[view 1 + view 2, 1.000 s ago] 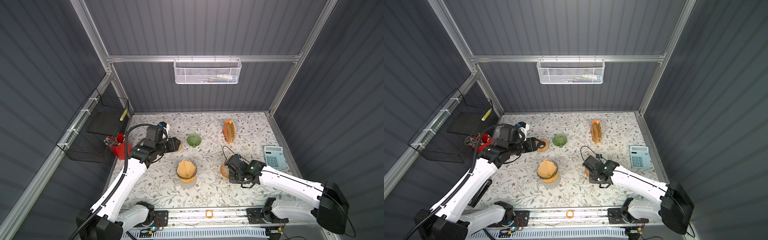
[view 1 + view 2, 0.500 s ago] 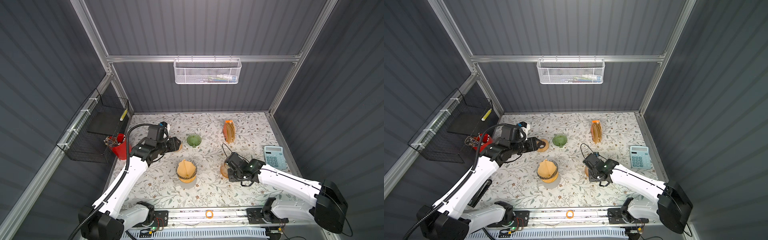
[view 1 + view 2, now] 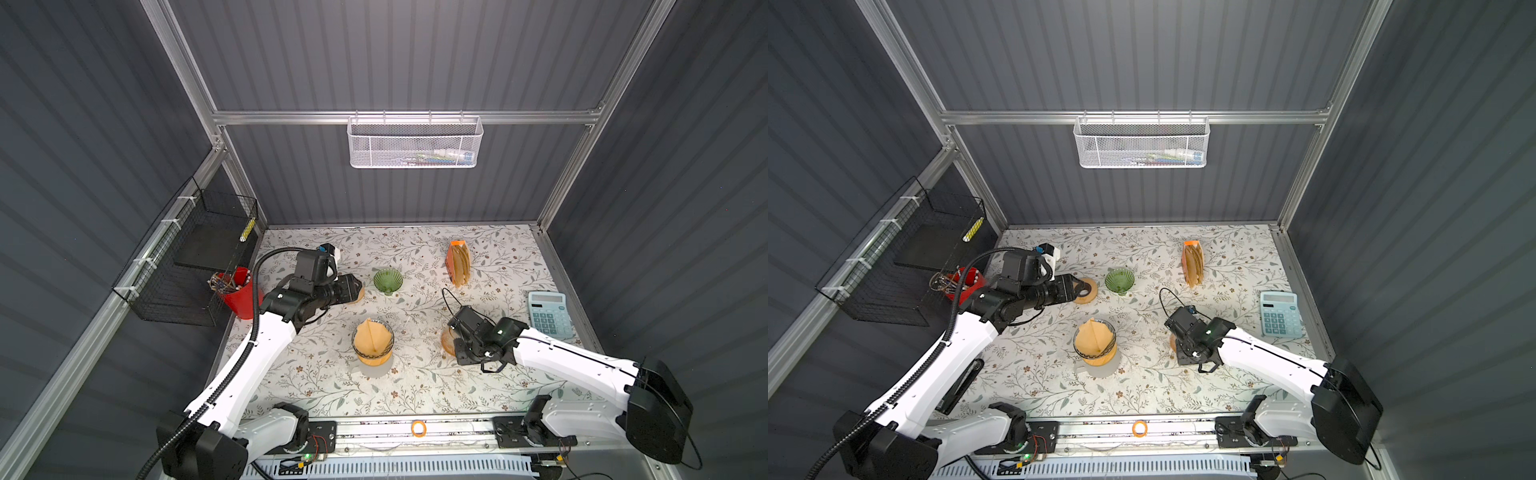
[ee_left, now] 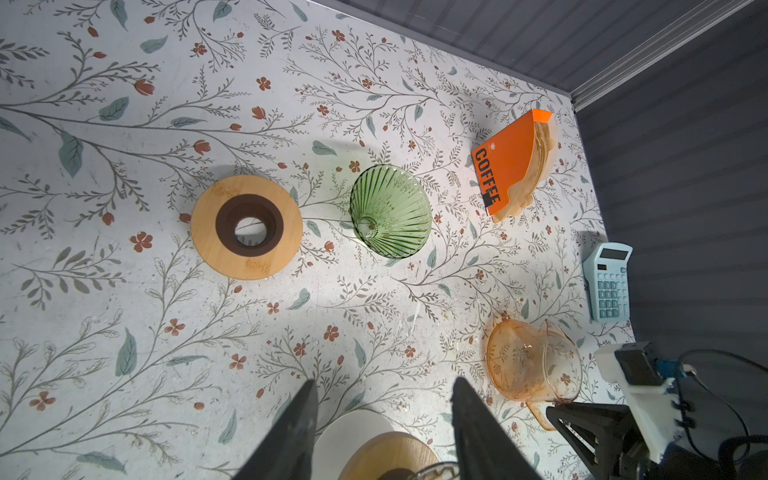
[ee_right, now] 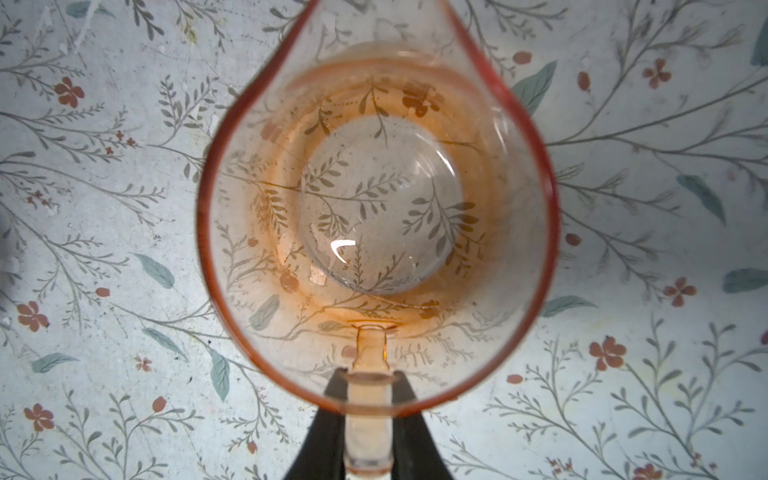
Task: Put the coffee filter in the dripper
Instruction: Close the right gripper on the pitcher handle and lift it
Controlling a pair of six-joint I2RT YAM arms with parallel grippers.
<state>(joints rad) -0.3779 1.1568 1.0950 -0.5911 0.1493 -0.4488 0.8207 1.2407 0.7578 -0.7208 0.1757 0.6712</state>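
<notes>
Clamps the right gripper [image 5: 369, 388] on the handle of the jug [image 5: 374, 187], a finger tight on each side, jug upright on the table [image 3: 415, 382] right of centre. Hangs the left gripper [image 4: 382, 399] about half open and empty, high over the table's left side near the wooden ring [image 4: 205, 226] and green dripper [image 4: 390, 212]. Finds the filter [image 3: 371, 337] as an open orange cone seated in the glass dripper [image 3: 390, 341] at mid-table, well apart from both grippers.
</notes>
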